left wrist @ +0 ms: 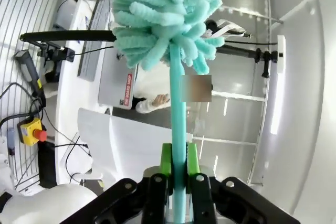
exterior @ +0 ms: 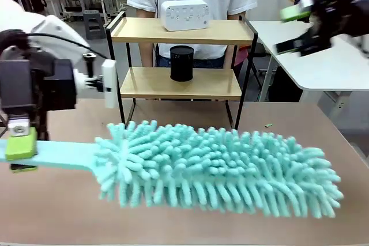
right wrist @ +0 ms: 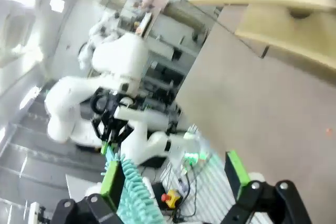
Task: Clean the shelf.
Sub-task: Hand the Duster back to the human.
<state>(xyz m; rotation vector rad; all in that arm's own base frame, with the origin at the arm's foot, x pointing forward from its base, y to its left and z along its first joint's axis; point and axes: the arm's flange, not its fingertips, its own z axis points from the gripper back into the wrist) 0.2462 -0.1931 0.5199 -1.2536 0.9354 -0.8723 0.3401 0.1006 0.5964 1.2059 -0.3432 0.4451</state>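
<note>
Left gripper (exterior: 20, 149): jaws clamped flat on the teal handle (exterior: 60, 155) of a fluffy duster (exterior: 219, 168). In the left wrist view both green pads (left wrist: 166, 158) press against the handle, with nothing else in the grip. Right gripper (exterior: 292, 29): jaws spread wide, nothing between them.

Key relation: the duster's long axis runs straight out from the left gripper's fingertips toward the robot's right, roughly parallel to the front edge of the shelf (exterior: 141, 30). The shelf stands beyond the duster head — ahead of the left gripper and to its right — with a person behind it. From the front, both boards sit higher than the head. Whether the head touches the table (exterior: 52, 211) I cannot tell.

Top board carries a white box (exterior: 184, 14); lower board carries a black cylinder (exterior: 181, 63).

Judgement: the left arm has the tool, so the sweep is its job. The head needs lifting and carrying forward onto a board, with the axis kept along it. The right gripper hangs off the shelf's right end near top-board height — nearer the shelf than the left gripper, but empty.
</note>
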